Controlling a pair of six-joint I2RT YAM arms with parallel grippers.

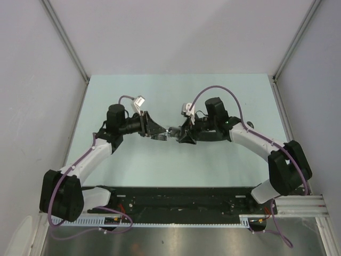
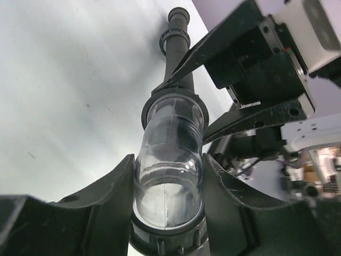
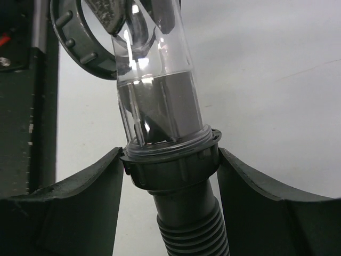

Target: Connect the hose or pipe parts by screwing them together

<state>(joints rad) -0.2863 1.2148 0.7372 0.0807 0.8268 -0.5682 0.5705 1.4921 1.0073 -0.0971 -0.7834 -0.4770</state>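
Two wrist views, unlike overhead, show left tool (image 2: 168, 160) clamping clear tube (image 2: 170, 136), right tool (image 3: 170, 154) gripping ridged collar (image 3: 171, 166) of ribbed hose (image 3: 194, 234).

Both arms built alike, we note: left arm (image 1: 88, 160) and right arm (image 1: 256, 140) carry white link shells between bulky black joint housings (image 1: 61, 194). Thin purple cables (image 1: 216, 89) run along each. A small white camera box (image 1: 139, 101) at each wrist. Left pincer (image 2: 169, 160) matte black, its fingers (image 2: 106, 202) broad, curved inside, faintly scratched. We find the right pincer (image 3: 170, 160) the same.
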